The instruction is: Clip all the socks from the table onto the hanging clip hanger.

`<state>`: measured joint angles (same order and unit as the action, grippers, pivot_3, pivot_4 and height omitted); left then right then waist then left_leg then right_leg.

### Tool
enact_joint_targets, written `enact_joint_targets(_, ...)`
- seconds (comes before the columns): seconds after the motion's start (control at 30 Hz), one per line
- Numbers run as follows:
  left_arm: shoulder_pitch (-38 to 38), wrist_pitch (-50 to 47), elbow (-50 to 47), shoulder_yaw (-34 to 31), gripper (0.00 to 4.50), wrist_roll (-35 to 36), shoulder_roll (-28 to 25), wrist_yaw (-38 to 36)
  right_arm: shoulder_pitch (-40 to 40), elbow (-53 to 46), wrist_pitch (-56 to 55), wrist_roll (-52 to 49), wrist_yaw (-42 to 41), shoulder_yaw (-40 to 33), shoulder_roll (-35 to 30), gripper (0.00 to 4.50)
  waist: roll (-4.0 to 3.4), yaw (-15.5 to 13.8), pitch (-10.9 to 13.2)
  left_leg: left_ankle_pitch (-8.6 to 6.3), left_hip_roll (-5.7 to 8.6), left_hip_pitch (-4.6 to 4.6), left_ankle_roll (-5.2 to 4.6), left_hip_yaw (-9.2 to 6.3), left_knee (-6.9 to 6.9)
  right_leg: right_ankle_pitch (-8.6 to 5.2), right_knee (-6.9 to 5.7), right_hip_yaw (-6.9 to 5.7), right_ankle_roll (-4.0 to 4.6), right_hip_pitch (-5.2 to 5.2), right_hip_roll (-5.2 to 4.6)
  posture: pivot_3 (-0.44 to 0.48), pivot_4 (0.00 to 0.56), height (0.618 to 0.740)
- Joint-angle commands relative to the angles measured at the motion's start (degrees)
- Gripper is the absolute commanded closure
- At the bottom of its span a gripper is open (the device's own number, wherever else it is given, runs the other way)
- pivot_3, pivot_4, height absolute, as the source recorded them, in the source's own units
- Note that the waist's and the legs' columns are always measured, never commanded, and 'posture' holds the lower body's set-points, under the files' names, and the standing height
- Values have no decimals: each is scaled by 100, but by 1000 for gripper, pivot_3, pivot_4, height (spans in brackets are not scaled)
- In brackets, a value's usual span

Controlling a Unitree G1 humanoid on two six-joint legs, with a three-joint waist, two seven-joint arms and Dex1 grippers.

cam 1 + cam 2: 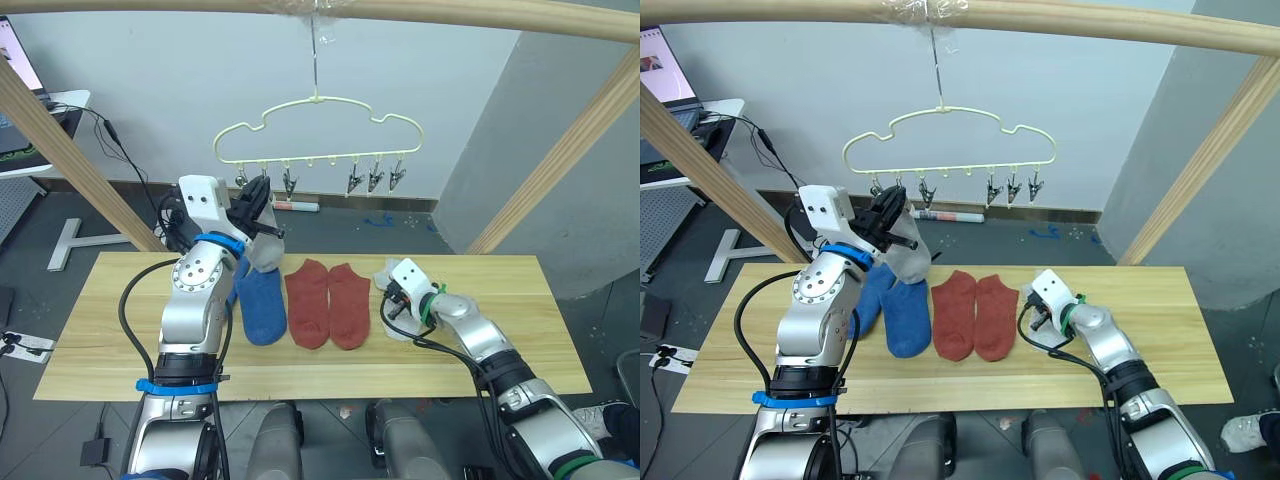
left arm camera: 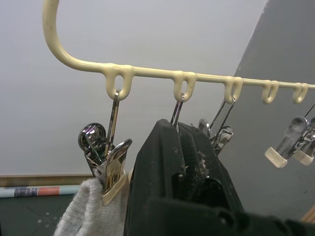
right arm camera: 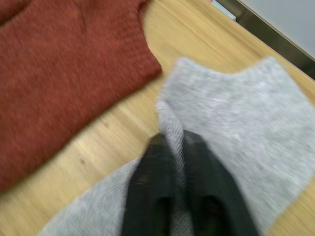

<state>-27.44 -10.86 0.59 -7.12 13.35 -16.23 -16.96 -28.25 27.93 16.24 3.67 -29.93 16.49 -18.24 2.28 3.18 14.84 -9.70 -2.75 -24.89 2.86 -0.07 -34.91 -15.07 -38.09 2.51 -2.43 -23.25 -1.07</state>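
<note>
Left pincer (image 1: 892,215) raised beside the hanger's (image 1: 950,140) left end, fingers pressed together, no gap visible between them in the left wrist view. Grey sock (image 1: 908,262) hanging just under it, top edge bitten by the leftmost clip (image 2: 112,167); whether the pincer also touches the fabric cannot be told, since the black fingers (image 2: 170,172) block that spot. Second clip (image 2: 177,113) mostly hidden behind those fingers, only its wire loop showing. Third clip (image 2: 221,135) partly covered too. Three further clips (image 1: 373,178) dangling bare toward the hanger's right end.

Right pincer (image 3: 177,162) low on the tabletop (image 1: 520,330), pinching a raised fold of the second grey sock (image 3: 236,128). From the head views, most of that sock tucked under the wrist, only pale edges (image 1: 388,272) peeking out. Right wrist view blurred, knit texture barely readable.

Two red socks (image 1: 328,300) flat side by side at the tabletop's middle, touching each other, just left of the right pincer. One blue sock (image 1: 262,305) flat beside them; the other blue sock (image 1: 868,292) largely hidden behind the left forearm, a strip visible in the right eye view.

Hanger hook (image 1: 315,60) rising to the wooden pole (image 1: 450,12).
</note>
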Motion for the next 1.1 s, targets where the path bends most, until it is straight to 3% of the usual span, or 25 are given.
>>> enact_joint_targets(0.03, -53, -112, -213, -146, 4500, 189, -8, -25, 165, -385, -261, 89, -268, 21, -195, 4493, 0, 1, 0, 0, 0, 0, 0, 0, 1, 0, 0, 0, 0, -1, 0, -52, 248, 740)
enact_joint_targets(0.33, -66, -649, -307, -346, 4500, 758, 11, -141, 751, -2114, -1494, 86, -1329, 176, -883, 4493, 0, 10, 0, 0, -1, 0, 0, 1, 2, -6, 0, 2, -10, -3, 1, -58, 250, 740)
enact_joint_targets(0.47, -172, -1849, -496, -882, 4500, 2030, 317, 92, 705, -2456, -2425, 327, -1217, 136, -1052, 4493, 0, 8, 0, 0, 1, -1, 0, 2, -3, -5, -1, 3, -13, -2, -1, -59, 246, 740)
enact_joint_targets(0.6, -404, -3294, -437, -1895, 4500, 4123, 553, 778, 439, -2616, -3413, 756, -568, 59, -922, 4493, 0, 40, 0, 1, -1, 2, 1, 0, -5, -5, -4, 2, -14, -1, 1, -63, 241, 740)
enact_joint_targets(0.77, -506, -4030, -345, -2492, 4500, 5801, 586, 1585, 197, -2667, -3850, 855, -111, -12, -579, 4493, 0, 44, 0, 1, -2, 2, 2, -3, -5, -4, -6, 2, -14, -1, 1, -62, 239, 740)
enact_joint_targets(0.93, -454, -4111, -447, -2539, 4500, 6723, 631, 2139, -1, -2617, -4086, 840, 1, 93, -277, 4493, 0, 3, 0, 2, 1, 2, 3, -3, -6, 4, -5, 1, 0, 1, -2, -63, 239, 740)
enact_joint_targets(1.1, -351, -4099, -627, -2311, 4500, 7098, 600, 2348, -194, -2446, -4108, 888, 135, 153, 70, 4493, 0, 0, 0, 3, 0, 2, 4, -5, -7, 11, -6, 0, 12, 1, -1, -54, 245, 740)
